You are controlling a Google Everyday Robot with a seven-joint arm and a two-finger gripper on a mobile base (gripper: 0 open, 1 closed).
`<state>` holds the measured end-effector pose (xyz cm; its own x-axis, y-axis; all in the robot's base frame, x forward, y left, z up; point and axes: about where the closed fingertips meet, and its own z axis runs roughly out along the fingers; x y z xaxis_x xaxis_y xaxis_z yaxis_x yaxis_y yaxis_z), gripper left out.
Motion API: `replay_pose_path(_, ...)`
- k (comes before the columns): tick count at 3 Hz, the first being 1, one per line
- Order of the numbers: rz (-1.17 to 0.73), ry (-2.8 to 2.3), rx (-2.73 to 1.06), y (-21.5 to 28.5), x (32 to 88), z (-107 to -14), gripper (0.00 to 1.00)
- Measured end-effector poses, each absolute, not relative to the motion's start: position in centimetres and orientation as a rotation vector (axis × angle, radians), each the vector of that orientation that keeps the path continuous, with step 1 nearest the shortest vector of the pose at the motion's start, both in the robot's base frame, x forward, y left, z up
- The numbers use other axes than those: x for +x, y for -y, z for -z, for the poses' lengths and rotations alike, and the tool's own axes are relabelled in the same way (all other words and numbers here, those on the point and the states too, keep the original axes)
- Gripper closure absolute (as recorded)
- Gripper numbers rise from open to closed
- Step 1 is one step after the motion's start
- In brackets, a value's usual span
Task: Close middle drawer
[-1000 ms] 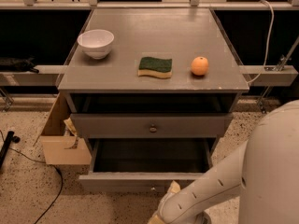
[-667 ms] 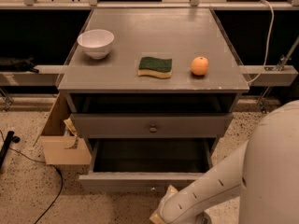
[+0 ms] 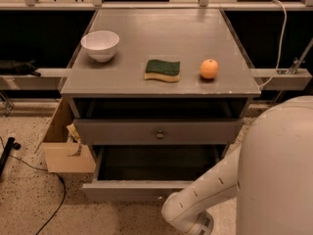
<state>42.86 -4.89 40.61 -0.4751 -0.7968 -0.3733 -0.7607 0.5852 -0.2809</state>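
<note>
The middle drawer (image 3: 132,190) of the grey cabinet (image 3: 161,43) is pulled far out toward me, and its deep grey box looks empty. Its small knob (image 3: 159,198) sits at the centre of the flat front. Above it is the top drawer (image 3: 122,131) with a round metal knob (image 3: 160,134). My white arm reaches in from the right. My gripper (image 3: 198,225) is at the bottom edge of the camera view, just in front of the middle drawer's front, right of its knob. Most of it is cut off by the frame.
A white bowl (image 3: 100,45), a green-and-yellow sponge (image 3: 163,70) and an orange (image 3: 209,68) sit on the cabinet top. An open cardboard box (image 3: 61,146) stands left of the cabinet. A black cable (image 3: 44,199) lies on the floor. My white body (image 3: 279,170) fills the lower right.
</note>
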Motion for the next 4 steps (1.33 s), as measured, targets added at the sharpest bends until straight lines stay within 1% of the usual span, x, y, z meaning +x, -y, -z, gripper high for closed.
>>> replay_pose_path(1, 0.212, -2.321, -1.225, 4.2, 47.6, -42.2, 1.00)
replay_pose_path(2, 0.250, -2.314, -1.209, 4.0, 49.3, -42.6, 1.00)
replay_pose_path(3, 0.250, -2.314, -1.209, 4.0, 49.3, -42.6, 0.81)
replay_pose_path(4, 0.250, -2.314, -1.209, 4.0, 49.3, -42.6, 0.57)
